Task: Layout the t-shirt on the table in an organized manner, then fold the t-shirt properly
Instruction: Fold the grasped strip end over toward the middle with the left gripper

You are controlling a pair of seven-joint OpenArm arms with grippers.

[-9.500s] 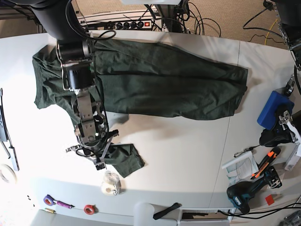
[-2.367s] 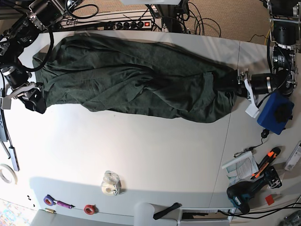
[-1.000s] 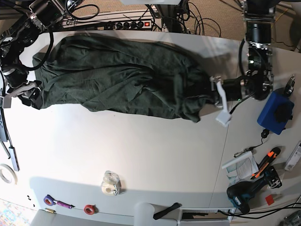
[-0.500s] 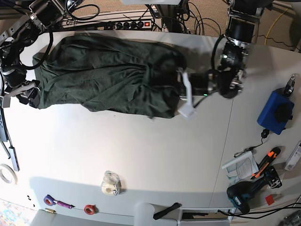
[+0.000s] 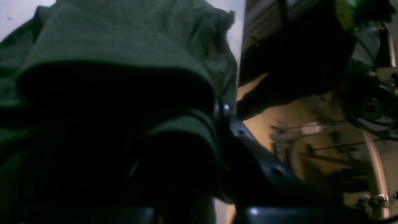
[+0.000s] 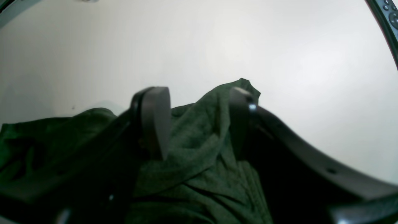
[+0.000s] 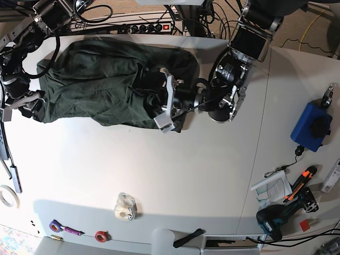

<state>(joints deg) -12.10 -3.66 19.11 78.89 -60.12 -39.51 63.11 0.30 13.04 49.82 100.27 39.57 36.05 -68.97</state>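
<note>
- Left gripper [image 7: 159, 98] reaches in from the right of the base view and sits over the middle of the t-shirt [image 7: 101, 87], its jaws nearly closed on a fold of green cloth.
- From the left wrist view, a thick roll of the t-shirt [image 5: 108, 62] drapes over and around the dark finger [image 5: 236, 140], and the cloth is bunched right at the jaws.
- Right gripper [image 7: 33, 106] is at the far left end of the garment, beside the table's left edge.
- From the right wrist view, its two dark fingers [image 6: 155, 121] stand well apart, with a peak of the t-shirt [image 6: 202, 140] rising between them; the cloth lies loose there, and the wide jaws hold none of it.
- Behind that peak only bare white table [image 6: 217, 40] shows.
- Most of the t-shirt lies crumpled on the far left part of the table [image 7: 186, 180], its right end doubled back toward the left under the left arm.
- Near the front edge lie a roll of tape [image 7: 125, 207], a purple-handled tool [image 7: 64, 228] and a small red ring [image 7: 101, 236].
- On the right side stand a blue box [image 7: 311, 126], an orange-handled tool [image 7: 300, 183] and a drill [image 7: 281, 215], all well apart from the garment.
- A power strip [image 7: 146, 26] and cables lie beyond the far edge.
</note>
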